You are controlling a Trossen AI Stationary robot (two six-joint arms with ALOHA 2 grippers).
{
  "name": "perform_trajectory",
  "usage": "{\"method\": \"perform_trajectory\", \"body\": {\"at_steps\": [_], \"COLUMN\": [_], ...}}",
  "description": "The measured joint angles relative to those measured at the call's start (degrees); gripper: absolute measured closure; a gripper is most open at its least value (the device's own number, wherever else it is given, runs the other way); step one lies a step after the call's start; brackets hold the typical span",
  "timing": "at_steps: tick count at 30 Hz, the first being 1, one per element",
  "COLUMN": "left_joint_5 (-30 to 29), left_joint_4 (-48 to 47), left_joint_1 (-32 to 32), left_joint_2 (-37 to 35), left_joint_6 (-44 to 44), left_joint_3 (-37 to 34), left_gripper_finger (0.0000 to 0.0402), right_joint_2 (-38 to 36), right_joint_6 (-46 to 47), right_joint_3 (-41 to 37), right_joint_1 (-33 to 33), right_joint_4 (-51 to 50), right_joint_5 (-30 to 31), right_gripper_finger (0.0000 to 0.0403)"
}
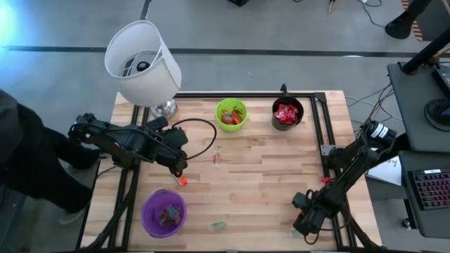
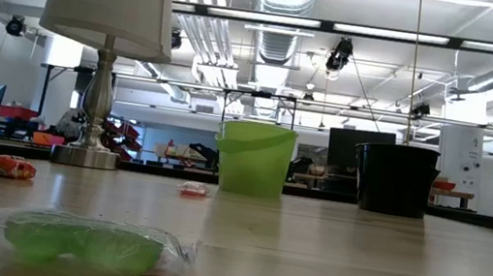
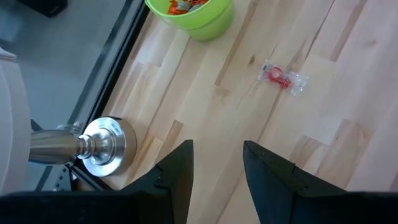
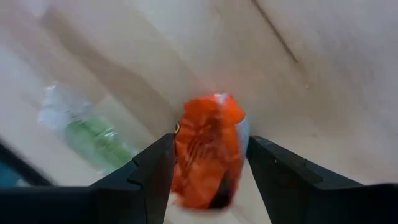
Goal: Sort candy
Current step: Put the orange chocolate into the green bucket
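An orange candy (image 4: 208,149) is seen between the spread fingers of the right pincer (image 1: 304,214) at the desk's (image 1: 267,169) near right corner; whether it is gripped cannot be told; the left pincer (image 3: 217,171) is held apart and empty, near the lamp base (image 3: 102,146); a red candy (image 3: 283,78) lies beyond it, beside the green cup (image 3: 196,15).

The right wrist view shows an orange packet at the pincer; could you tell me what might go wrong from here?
1. The orange packet fills the right pincer, but a firm grip is not clear; the crinkly wrapper might slip out on lifting.
2. The green sweet lies close by and could get nudged along.
3. The open left pincer hangs near the lamp base; a careless swing might knock the lamp.
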Motion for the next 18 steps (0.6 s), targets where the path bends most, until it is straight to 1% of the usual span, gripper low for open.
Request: {"method": "perform_trajectory", "body": {"at_steps": [4, 7, 10, 15, 18], "left_joint_5": [0.1, 0.3, 1.4, 3.0, 3.0], "left_joint_4": [0.1, 0.1, 0.1, -0.2, -0.2], "left_joint_1": [0.0, 0.0, 0.0, 0.0, 0.0], "left_joint_2": [0.0, 0.0, 0.0, 0.0, 0.0], "left_joint_6": [0.0, 0.0, 0.0, 0.0, 0.0], "left_joint_3": [0.0, 0.0, 0.0, 0.0, 0.0], "left_gripper_finger": [0.0279, 0.0279, 0.0279, 0.0279, 0.0279], "right_joint_2": [2.6, 4.4, 4.7, 2.5, 1.2], "right_joint_6": [0.9, 2.3, 4.0, 4.0, 4.0], "right_joint_3": [0.3, 0.2, 0.2, 0.2, 0.0], "right_joint_1": [0.0, 0.0, 0.0, 0.0, 0.0], "right_joint_4": [-0.3, -0.5, -0.5, -0.2, -0.3], "right_joint_5": [-0.8, -1.1, -1.2, -1.0, -0.7], "right_gripper_finger": [0.0211, 0.023, 0.0269, 0.0343, 0.0372]}}
